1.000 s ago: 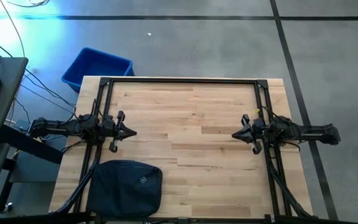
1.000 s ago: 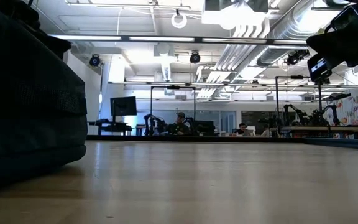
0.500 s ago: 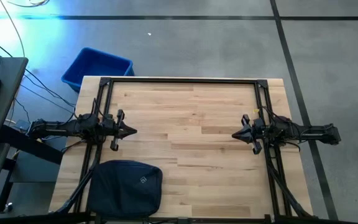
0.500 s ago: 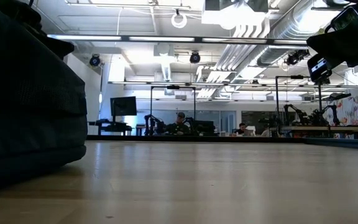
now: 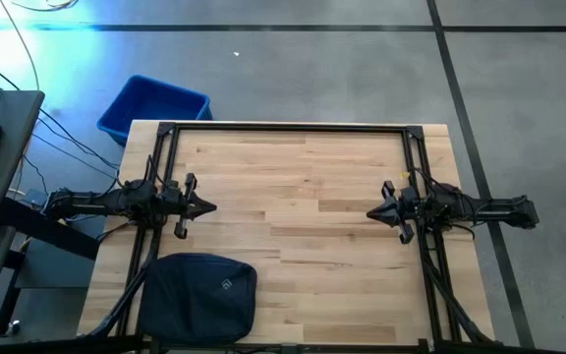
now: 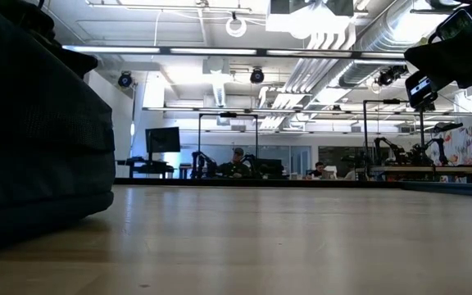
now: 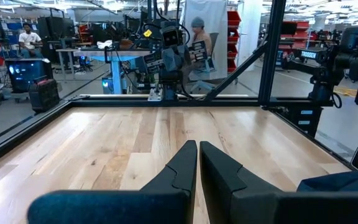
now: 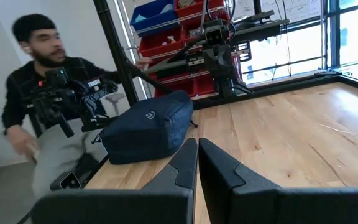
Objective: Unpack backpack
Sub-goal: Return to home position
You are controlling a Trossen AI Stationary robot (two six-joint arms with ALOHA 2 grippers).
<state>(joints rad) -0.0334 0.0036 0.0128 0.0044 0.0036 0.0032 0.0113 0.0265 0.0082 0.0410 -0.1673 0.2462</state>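
The dark navy backpack (image 5: pixel 198 296) lies flat on the table (image 5: pixel 303 187) at its near left corner, its small white logo up. It also shows in the right wrist view (image 8: pixel 148 126), in the low view (image 6: pixel 31 131) and at the edge of the left wrist view (image 7: pixel 344 180). My left gripper (image 5: pixel 210 207) hovers shut and empty at the table's left side, just beyond the backpack, its fingers (image 7: pixel 197 163) pointing toward the right edge. My right gripper (image 5: pixel 369 211) is shut and empty at the right side, facing left.
A bright blue plastic bin (image 5: pixel 153 106) stands on the floor beyond the table's far left corner. A black frame (image 5: pixel 288 128) runs along the table's far edge and sides. A person (image 8: pixel 42 93) sits beyond the table's near side, behind the backpack. Bare wood lies between the grippers.
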